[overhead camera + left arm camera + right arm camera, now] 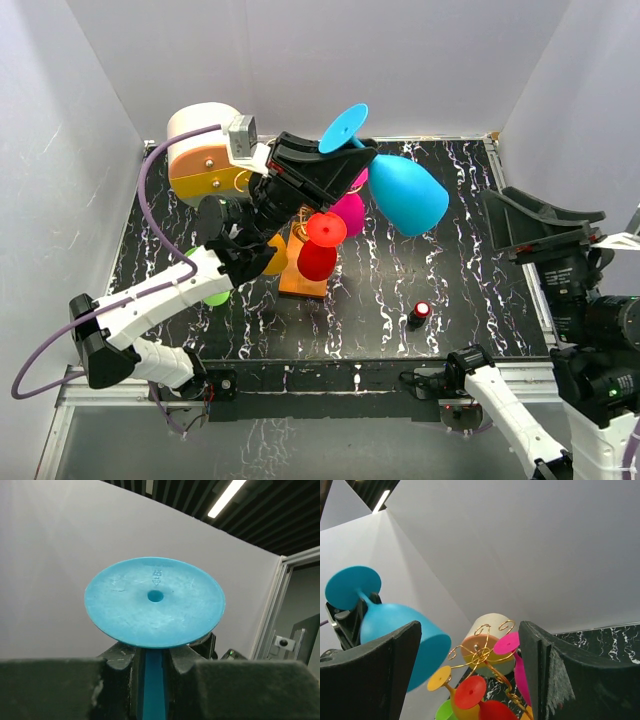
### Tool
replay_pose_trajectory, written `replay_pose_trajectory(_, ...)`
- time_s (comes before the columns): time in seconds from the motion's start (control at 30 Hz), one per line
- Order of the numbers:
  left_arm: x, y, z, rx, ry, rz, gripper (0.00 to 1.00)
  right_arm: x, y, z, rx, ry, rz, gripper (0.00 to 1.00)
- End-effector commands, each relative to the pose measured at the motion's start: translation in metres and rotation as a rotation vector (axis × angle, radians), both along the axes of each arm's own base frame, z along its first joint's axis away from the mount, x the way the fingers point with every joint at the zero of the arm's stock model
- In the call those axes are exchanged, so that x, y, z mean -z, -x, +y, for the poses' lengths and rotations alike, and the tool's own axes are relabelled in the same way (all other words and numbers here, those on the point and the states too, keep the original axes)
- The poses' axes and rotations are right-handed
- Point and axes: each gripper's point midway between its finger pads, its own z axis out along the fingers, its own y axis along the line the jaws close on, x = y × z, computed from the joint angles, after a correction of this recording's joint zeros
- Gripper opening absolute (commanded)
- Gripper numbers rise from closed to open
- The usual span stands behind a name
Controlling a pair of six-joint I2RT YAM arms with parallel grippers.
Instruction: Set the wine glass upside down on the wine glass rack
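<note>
Left wrist view: left tool clamps the wine glass stem; right tool spread wide.

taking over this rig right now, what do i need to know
Left gripper: shut on the stem of the blue wine glass, held in the air, tilted, foot uppermost, bowl to the right of the rack top.
Right gripper: open, empty, at the right edge of the table.
Wine glass rack: mid-table; a red glass and a magenta glass hang on it.
Done: glass lifted and turned foot up.
Left: seat the stem in a free scroll arm, then release.
</note>
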Motion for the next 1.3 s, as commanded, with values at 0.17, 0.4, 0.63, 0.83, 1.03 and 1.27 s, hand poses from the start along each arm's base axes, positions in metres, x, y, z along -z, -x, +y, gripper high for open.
replay_pose_trajectory(0.17, 0.026, 0.024, -0.023, -0.003, -0.221, -0.243, 0.00, -0.040, 0.005, 0.013, -0.057, 0.091, -0.004, 0.77)
replay_pose_trajectory(0.4, 0.042, 0.034, -0.038, -0.026, -0.351, -0.454, 0.00, -0.065, 0.028, 0.055, -0.310, 0.203, -0.093, 0.77)
replay_pose_trajectory(0.63, 0.049, 0.045, -0.041, -0.021, -0.422, -0.610, 0.00, -0.060, 0.027, 0.079, -0.472, 0.216, -0.031, 0.79)
replay_pose_trajectory(0.83, 0.066, 0.039, -0.046, -0.066, -0.501, -0.680, 0.00, -0.048, 0.016, 0.094, -0.586, 0.143, 0.079, 0.75)
replay_pose_trajectory(1.03, 0.080, 0.033, -0.050, -0.106, -0.557, -0.749, 0.00, -0.036, 0.005, 0.100, -0.614, 0.097, 0.175, 0.70)
replay_pose_trajectory(1.27, 0.085, 0.030, -0.051, -0.138, -0.577, -0.797, 0.00, -0.015, -0.012, 0.098, -0.578, 0.053, 0.328, 0.54)
